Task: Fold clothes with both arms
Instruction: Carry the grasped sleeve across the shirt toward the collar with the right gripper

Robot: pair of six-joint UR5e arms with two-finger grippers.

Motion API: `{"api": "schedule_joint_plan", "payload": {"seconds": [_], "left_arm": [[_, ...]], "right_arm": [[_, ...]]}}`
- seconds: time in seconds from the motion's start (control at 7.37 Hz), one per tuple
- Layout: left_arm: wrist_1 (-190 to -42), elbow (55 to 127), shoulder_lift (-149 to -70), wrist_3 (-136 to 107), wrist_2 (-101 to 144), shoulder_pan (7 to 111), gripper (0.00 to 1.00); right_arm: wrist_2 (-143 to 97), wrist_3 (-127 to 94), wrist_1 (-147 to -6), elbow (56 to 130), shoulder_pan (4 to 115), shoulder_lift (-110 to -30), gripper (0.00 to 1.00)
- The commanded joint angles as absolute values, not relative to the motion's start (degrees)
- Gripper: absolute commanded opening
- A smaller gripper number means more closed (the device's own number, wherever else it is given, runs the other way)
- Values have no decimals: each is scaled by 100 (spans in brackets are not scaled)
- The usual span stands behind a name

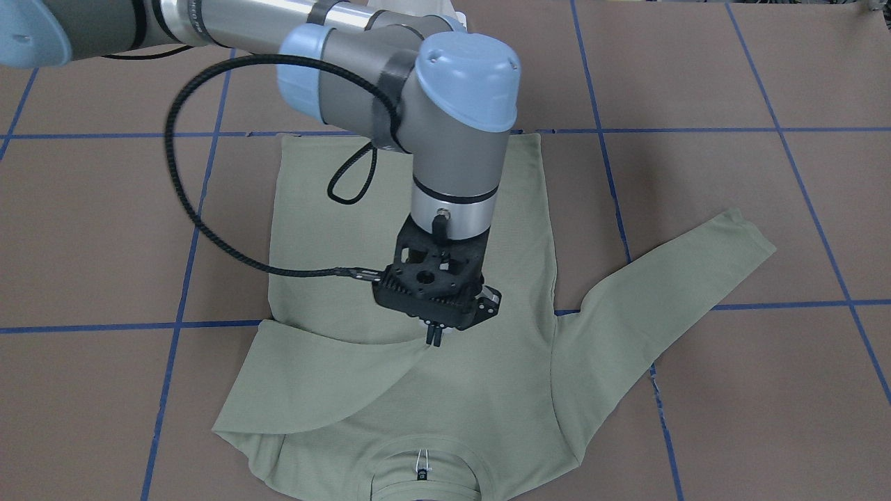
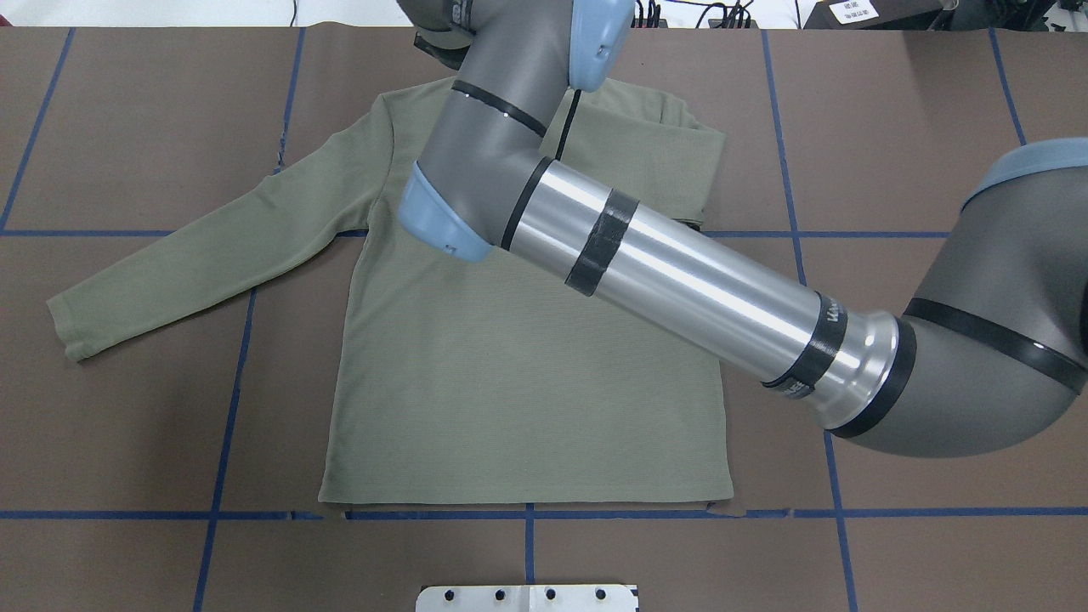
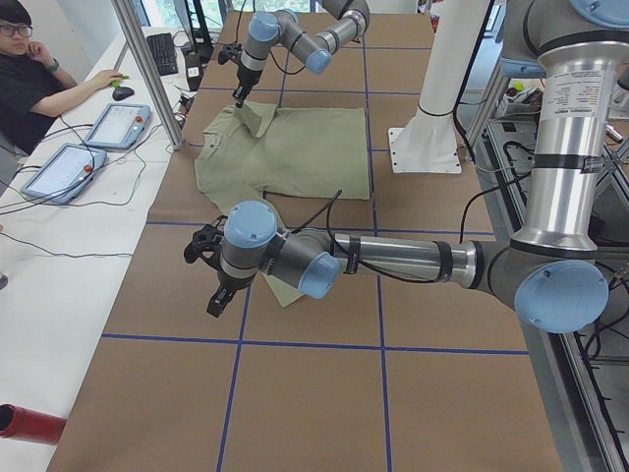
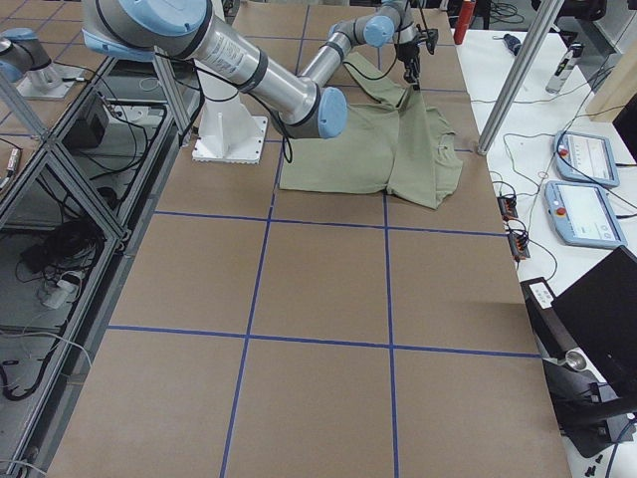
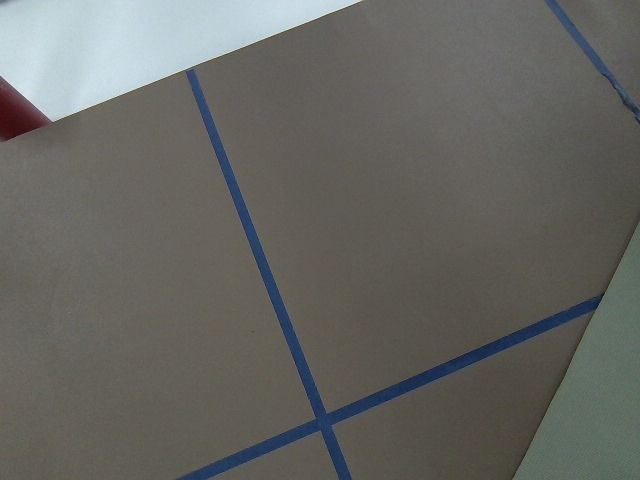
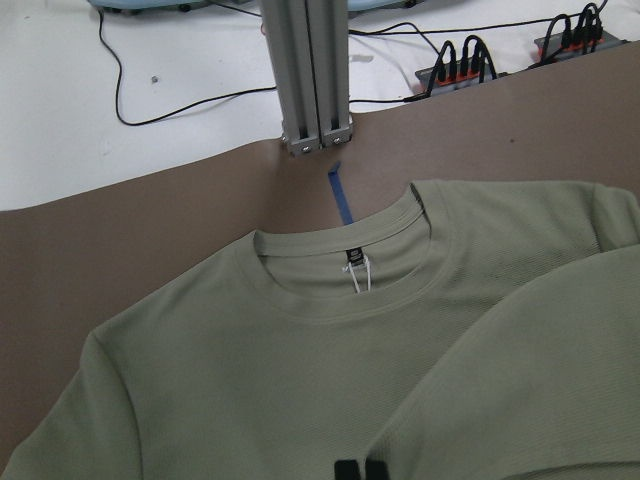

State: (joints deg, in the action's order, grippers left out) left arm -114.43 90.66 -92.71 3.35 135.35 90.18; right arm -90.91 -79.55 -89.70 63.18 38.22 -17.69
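Note:
The pale sage-green shirt lies flat on the brown table, collar toward the operators' side. One sleeve is folded across the chest. The other sleeve lies stretched out on the table. My right gripper holds up the folded sleeve's end at mid-chest. Its fingertips are close together with a bit of cloth pinched between them. The neck label shows in the right wrist view. My left gripper shows only in the exterior left view, over bare table by the outstretched sleeve's end, so I cannot tell its state.
The white pedestal base stands at the robot's edge of the table. An operator sits beside teach pendants. An aluminium post stands past the collar. A red object lies by the table's near corner.

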Motion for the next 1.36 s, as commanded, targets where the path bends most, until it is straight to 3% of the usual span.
{"api": "schedule_joint_plan", "payload": {"seconds": [0.0, 0.54, 0.68, 0.95, 1.22], "left_arm": [[-11443, 8983, -9264, 360, 13535, 9018, 100], [-11443, 8938, -9272, 360, 13535, 9018, 100], [-11443, 8938, -9272, 360, 13535, 9018, 100], [-11443, 8938, -9272, 378, 13535, 9018, 100], [-11452, 8956, -9333, 326, 13526, 9009, 100]], "right_arm": [[-8370, -7972, -8484, 5953, 3219, -1706, 0], [-8156, -8033, -7913, 5213, 3164, -1327, 0], [-8156, -8146, -7745, 5125, 3173, -1284, 26], [-8069, -8069, -7655, 5002, 3173, -1240, 100], [-8147, -7877, -7646, 4975, 3251, -1204, 100]]}}
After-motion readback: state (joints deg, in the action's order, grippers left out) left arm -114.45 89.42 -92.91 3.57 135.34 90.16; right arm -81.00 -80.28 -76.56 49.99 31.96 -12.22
